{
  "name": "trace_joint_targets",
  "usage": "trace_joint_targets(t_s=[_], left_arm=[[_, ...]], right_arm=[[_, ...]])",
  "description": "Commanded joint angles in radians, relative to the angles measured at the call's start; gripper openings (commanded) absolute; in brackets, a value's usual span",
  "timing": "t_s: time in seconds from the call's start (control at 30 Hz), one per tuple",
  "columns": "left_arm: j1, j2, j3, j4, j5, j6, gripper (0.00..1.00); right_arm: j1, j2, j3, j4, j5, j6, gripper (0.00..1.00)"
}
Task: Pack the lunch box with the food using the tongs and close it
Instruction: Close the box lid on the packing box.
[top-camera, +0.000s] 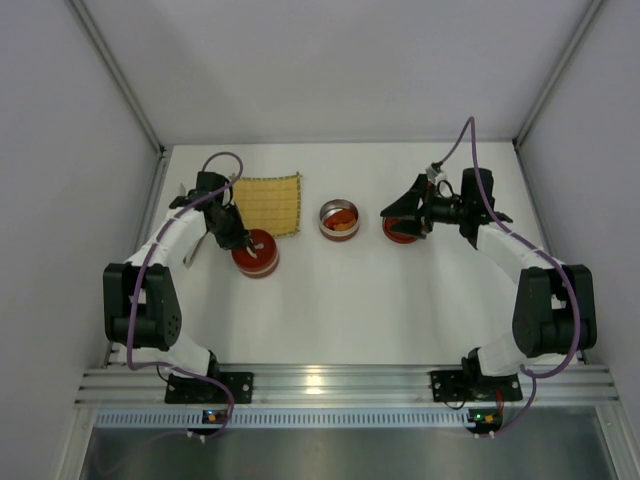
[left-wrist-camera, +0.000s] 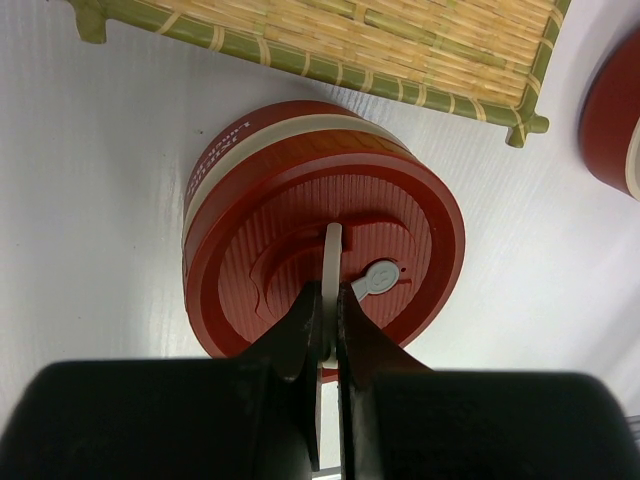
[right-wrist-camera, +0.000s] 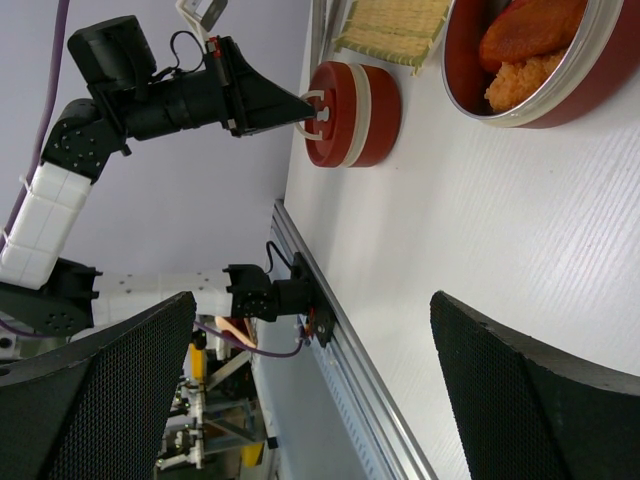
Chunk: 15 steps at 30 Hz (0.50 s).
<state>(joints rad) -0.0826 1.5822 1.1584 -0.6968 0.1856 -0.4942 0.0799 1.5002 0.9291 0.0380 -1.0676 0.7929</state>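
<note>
Pinching the white handle (left-wrist-camera: 332, 250) on the red lid (left-wrist-camera: 420, 230) just beside the mat (left-wrist-camera: 400, 40), the left tool (left-wrist-camera: 325, 305) is clamped shut, likely to carry that lid, while the right tool (top-camera: 405, 215) hangs wide open beyond the bowl (right-wrist-camera: 505, 117) of food (right-wrist-camera: 525, 45) right of the mat.

A flat matte white desk (top-camera: 350, 300) fills the middle; a plain pale grey back wall (top-camera: 340, 70) rises behind it, with matching pale side panels to the left (top-camera: 60, 150) and right (top-camera: 600, 130); thin grey metal corner posts (top-camera: 115, 75) mark the joins; a ribbed silver aluminium rail (top-camera: 340, 382) edges the near side, catching a soft glint; the light is even and diffuse.
</note>
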Motion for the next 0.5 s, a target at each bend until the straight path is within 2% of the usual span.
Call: trace_joint_targets(t_s=[0.0,0.47], left_arm=[[0.004,0.007,0.023,0.031,0.003,0.011,0.0],[-0.011,0.015,0.012,0.04,-0.017,0.032,0.0]], right_arm=[[-0.014,-0.008,-0.007,0.069,-0.018,-0.014,0.99],[-0.012,0.003,-0.01,0.085,-0.017,-0.001,0.99]])
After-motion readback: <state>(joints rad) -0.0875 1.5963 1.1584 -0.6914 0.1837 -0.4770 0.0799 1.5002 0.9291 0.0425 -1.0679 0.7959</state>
